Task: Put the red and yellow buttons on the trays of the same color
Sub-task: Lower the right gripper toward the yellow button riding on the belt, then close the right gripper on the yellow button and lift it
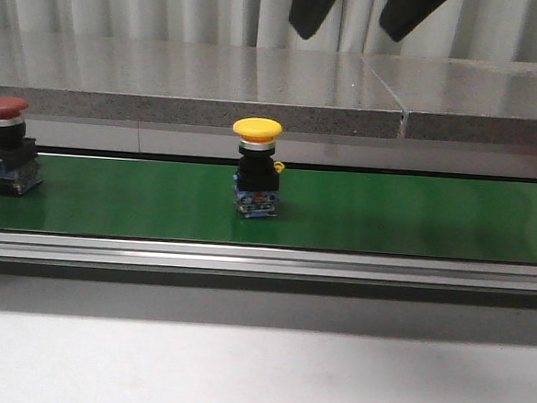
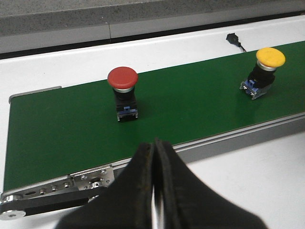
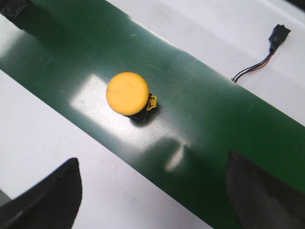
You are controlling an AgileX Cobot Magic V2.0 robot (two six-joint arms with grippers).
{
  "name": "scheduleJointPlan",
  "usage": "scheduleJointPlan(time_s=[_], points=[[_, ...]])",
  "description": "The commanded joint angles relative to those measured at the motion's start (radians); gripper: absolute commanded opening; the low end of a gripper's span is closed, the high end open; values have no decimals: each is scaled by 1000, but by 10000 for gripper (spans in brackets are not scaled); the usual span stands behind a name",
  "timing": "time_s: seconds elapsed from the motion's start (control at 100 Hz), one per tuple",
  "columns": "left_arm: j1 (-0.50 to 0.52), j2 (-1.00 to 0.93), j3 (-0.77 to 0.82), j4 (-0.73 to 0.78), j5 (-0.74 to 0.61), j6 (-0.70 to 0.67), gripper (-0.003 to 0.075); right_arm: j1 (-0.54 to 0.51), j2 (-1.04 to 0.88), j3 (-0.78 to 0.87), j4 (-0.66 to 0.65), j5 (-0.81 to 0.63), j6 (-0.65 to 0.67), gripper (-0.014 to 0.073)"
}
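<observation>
The right gripper (image 3: 152, 191) hangs above the belt with its jaws spread wide and empty, the yellow button (image 3: 127, 93) just ahead of the gap, apparently staged for a straddling grasp. The left gripper (image 2: 156, 157) is pressed closed on nothing, aimed toward the red button (image 2: 123, 79). Both buttons stand upright on the green conveyor belt (image 1: 387, 214), red at far left, yellow near centre. No trays are visible.

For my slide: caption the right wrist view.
Open right gripper above yellow button standing on green conveyor belt.
</observation>
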State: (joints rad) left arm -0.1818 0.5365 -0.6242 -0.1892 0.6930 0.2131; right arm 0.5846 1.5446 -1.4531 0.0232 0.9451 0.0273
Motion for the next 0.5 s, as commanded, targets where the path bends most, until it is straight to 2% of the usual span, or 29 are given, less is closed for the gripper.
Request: scheduleJointPlan(time_s=[0.0, 0.49], points=[[-8, 2, -27, -22, -64, 4, -21, 1, 13, -71, 7, -6, -7, 612], [-8, 2, -27, -22, -64, 4, -21, -8, 218, -186, 6, 81, -77, 612]])
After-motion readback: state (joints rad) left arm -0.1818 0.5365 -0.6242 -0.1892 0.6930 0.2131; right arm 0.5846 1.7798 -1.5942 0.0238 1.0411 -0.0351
